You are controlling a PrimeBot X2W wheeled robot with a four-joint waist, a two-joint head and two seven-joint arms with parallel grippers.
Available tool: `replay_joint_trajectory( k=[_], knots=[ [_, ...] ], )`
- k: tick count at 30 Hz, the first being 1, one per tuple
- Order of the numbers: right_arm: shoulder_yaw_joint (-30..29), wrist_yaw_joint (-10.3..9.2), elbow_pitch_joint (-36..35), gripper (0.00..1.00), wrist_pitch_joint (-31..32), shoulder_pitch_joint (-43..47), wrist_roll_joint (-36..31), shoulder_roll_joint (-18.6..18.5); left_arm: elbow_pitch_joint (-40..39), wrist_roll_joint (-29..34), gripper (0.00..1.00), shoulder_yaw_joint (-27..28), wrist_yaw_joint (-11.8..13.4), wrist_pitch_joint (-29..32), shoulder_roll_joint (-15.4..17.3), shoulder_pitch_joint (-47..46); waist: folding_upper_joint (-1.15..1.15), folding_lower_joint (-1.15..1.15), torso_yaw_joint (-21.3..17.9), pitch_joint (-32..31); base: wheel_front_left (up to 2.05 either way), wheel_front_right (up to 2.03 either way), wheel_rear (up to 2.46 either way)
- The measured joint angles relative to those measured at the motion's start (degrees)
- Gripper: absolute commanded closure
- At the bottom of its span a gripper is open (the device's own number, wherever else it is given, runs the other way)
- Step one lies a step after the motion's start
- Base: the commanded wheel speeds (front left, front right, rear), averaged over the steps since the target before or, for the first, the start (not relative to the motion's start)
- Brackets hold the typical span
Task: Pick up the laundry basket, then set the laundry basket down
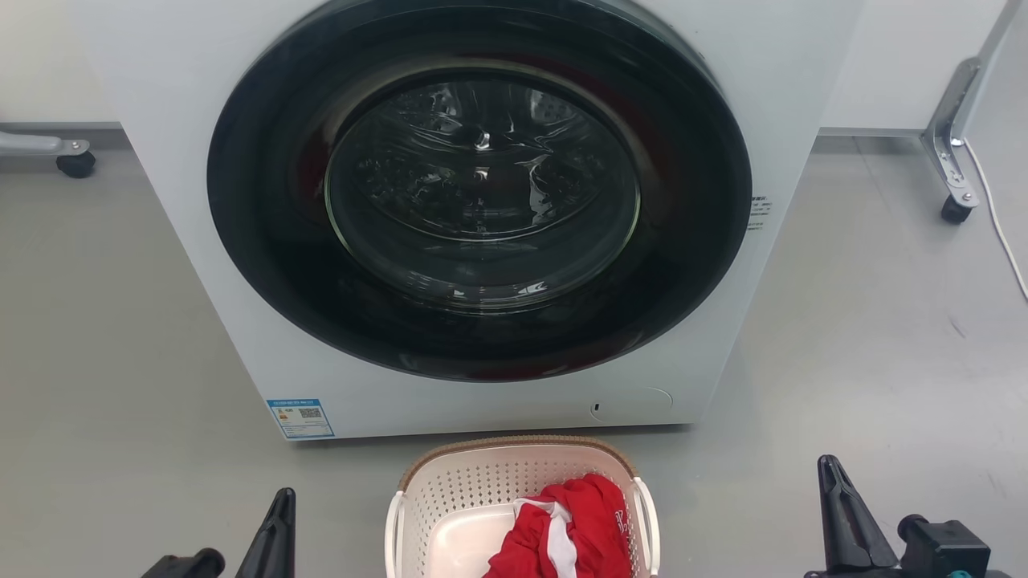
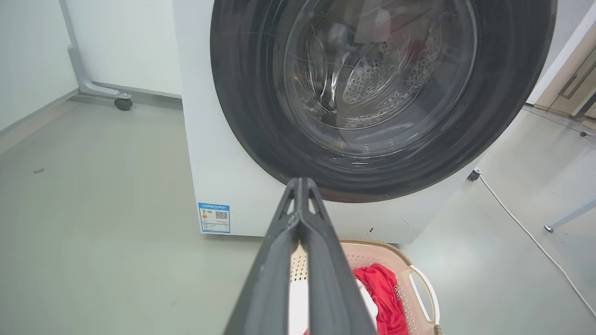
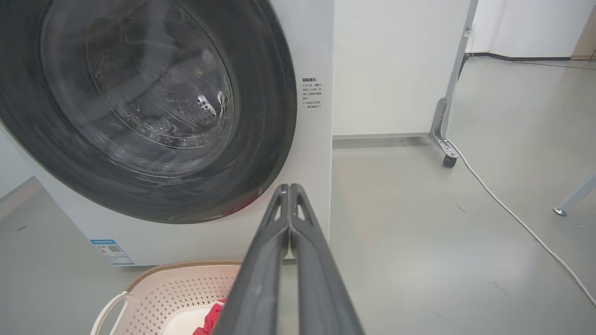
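Observation:
The laundry basket [image 1: 450, 490] stands on the grey floor just in front of the washing machine, cream with a perforated wall, a brown rim and white loop handles; a red and white garment [image 1: 574, 526] lies in it. The same laundry basket [image 2: 421, 291] appears at the bottom of the left wrist view, and the laundry basket [image 3: 163, 293] sits at the lower left of the right wrist view. My left gripper [image 1: 279, 514] hangs to the basket's left, shut and holding nothing. My right gripper [image 1: 835, 502] is to its right, likewise shut and empty. Neither touches the basket.
A white front-loading washing machine [image 1: 241, 321] with a closed dark round door [image 1: 478, 189] rises right behind the basket. Wheeled metal frame legs [image 1: 956, 172] stand at the back right and back left [image 1: 68, 156]. A white cable [image 3: 512, 214] runs over the floor at the right.

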Motion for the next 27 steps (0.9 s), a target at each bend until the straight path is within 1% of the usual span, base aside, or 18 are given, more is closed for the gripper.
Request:
replay_joint_trajectory(
  k=[3,5,6,7,9,27],
  knots=[
    [-0.60,0.31,0.48,1.00,0.49,-0.27,2.65,0.20,0.38,-2.81,1.00,0.64,-0.08,0.73,-0.42,-0.11,0.00,0.00,-0.07,0.02,0.00,0.00,0.00],
    [-0.98,0.78,0.82,1.00,0.70,-0.38,4.38,0.25,0.62,-3.70,1.00,1.15,-0.56,1.13,-0.62,-0.29,0.00,0.00,-0.12,0.03,0.00,0.00,0.00],
    [-1.34,1.05,1.16,1.00,1.08,-0.55,6.82,0.35,0.85,-5.61,1.00,1.63,-0.59,1.45,-0.92,-0.46,0.00,0.00,-0.16,0.03,0.00,0.00,0.00],
    [-1.34,1.05,1.16,1.00,1.08,-0.55,6.82,0.35,0.85,-5.61,1.00,1.63,-0.59,1.45,-0.92,-0.46,0.00,0.00,-0.16,0.03,0.00,0.00,0.00],
    [-1.93,1.40,1.66,1.00,1.74,-1.01,10.12,0.46,1.30,-7.17,1.00,2.25,-1.21,1.96,-1.23,-0.53,0.00,0.00,-0.23,0.05,0.00,0.00,0.00],
    [-5.39,3.85,4.57,1.00,4.68,-2.79,25.86,1.42,3.81,-19.98,1.00,6.36,-3.60,5.27,-3.35,-2.32,0.00,0.00,-0.63,0.12,0.00,0.00,0.00]
  ],
)
